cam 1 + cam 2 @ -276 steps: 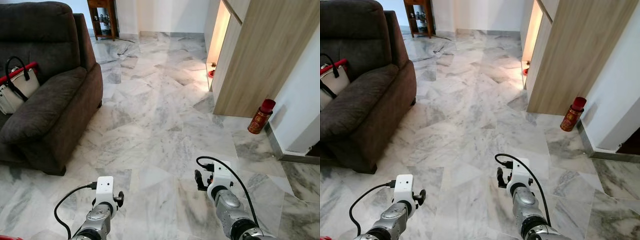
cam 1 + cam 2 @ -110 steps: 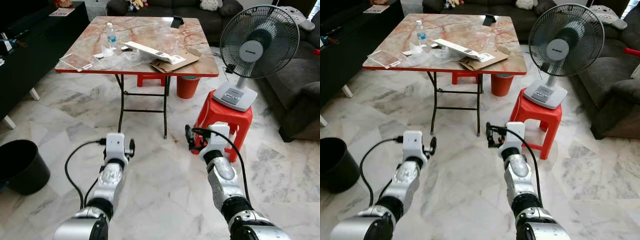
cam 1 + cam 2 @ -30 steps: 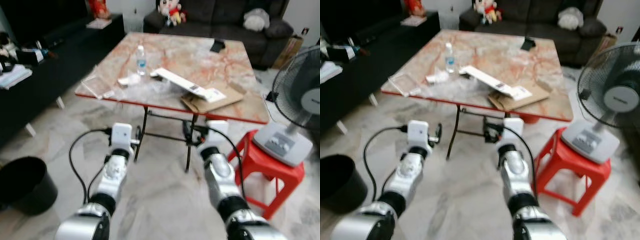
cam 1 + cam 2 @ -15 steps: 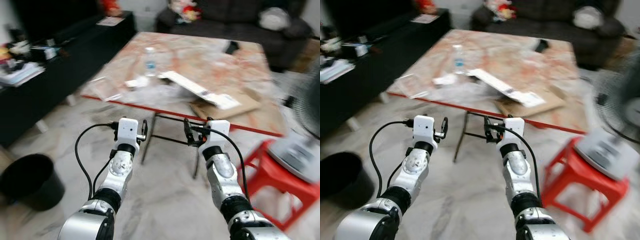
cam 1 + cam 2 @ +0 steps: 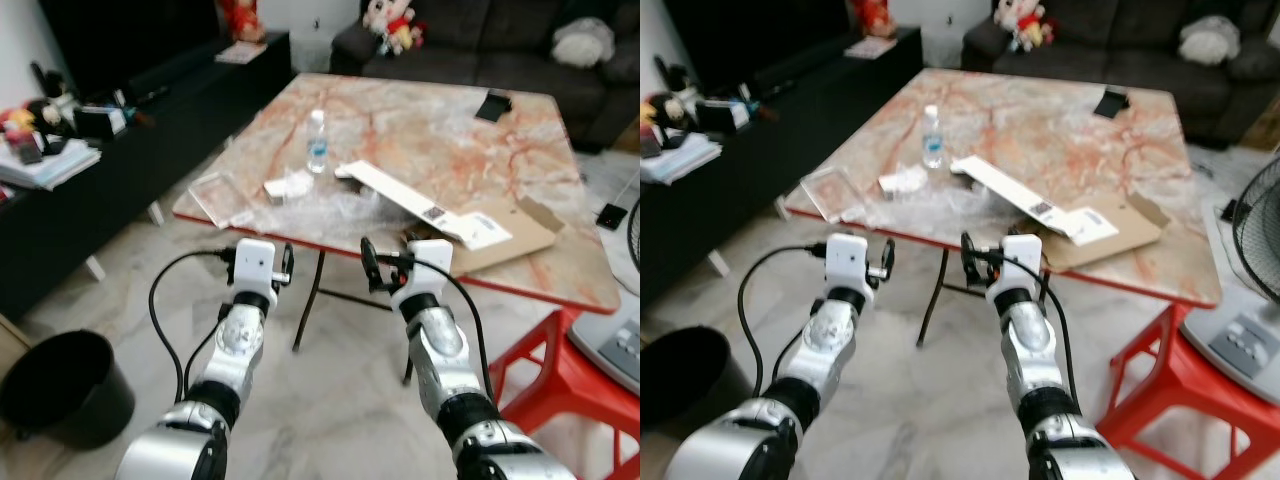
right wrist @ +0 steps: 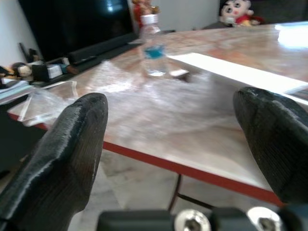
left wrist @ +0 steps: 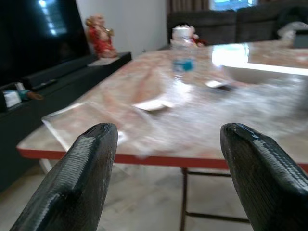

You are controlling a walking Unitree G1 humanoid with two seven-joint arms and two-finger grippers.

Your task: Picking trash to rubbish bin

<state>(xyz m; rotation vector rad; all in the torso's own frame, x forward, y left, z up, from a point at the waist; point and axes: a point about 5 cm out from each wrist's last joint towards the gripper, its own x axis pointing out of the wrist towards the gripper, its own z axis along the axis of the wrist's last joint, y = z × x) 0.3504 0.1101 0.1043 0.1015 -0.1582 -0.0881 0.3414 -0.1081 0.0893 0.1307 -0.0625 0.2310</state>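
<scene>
- The trash is on the table (image 5: 420, 120): crumpled clear plastic wrap (image 5: 330, 208) lies near the table's front edge, with a clear plastic tray (image 5: 215, 200) at the front corner on my left.
- A small white packet (image 5: 288, 187) sits just behind the wrap, and a water bottle (image 5: 316, 142) stands upright a little farther back on the table.
- A long white box (image 5: 400, 197) lies slantwise across the middle of the table, its near end resting on flat brown cardboard (image 5: 500, 235).
- A dark phone (image 5: 494, 105) lies near the table's far edge.
- My left gripper (image 5: 283, 266) hovers just short of the table's front edge, below the tray corner; its fingers (image 7: 72, 183) are spread apart and hold nothing.
- My right gripper (image 5: 370, 265) hangs beside it, also in front of the table's edge, fingers (image 6: 62, 154) wide apart and bare.
- The black bin (image 5: 60, 390) stands on the floor, well off from the table, on my left.
</scene>
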